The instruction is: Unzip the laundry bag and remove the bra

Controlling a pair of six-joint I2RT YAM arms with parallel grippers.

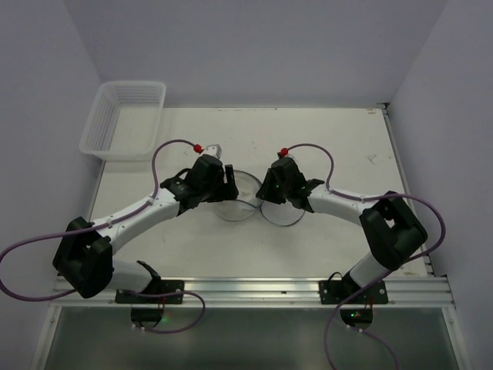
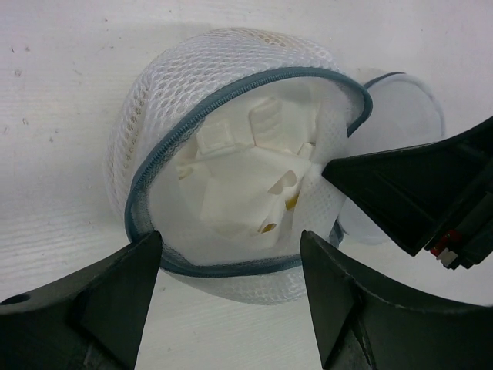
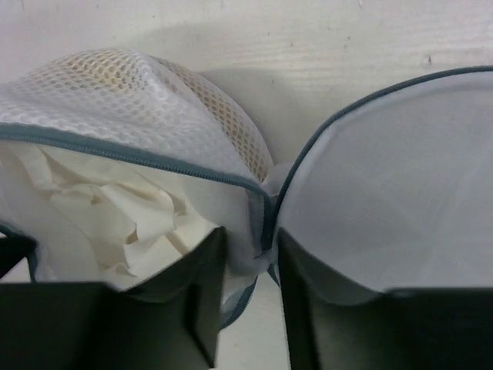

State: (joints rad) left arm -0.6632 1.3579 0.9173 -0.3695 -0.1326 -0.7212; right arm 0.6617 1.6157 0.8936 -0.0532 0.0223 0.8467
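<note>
Unzipped white mesh laundry bag [image 2: 166, 89], clamshell-open, cream bra [image 2: 239, 185] inside

Bra [image 2: 246, 181] inside the laundry bag [image 1: 237, 202] mid-table [image 1: 331, 146], between left hand [image 1: 229, 181] and right hand [image 1: 268, 191]; basket [image 1: 123, 119] at far-left corner.

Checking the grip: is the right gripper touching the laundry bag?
Touching. The right wrist view shows the right gripper pinching the laundry bag at its zipper rim.
</note>
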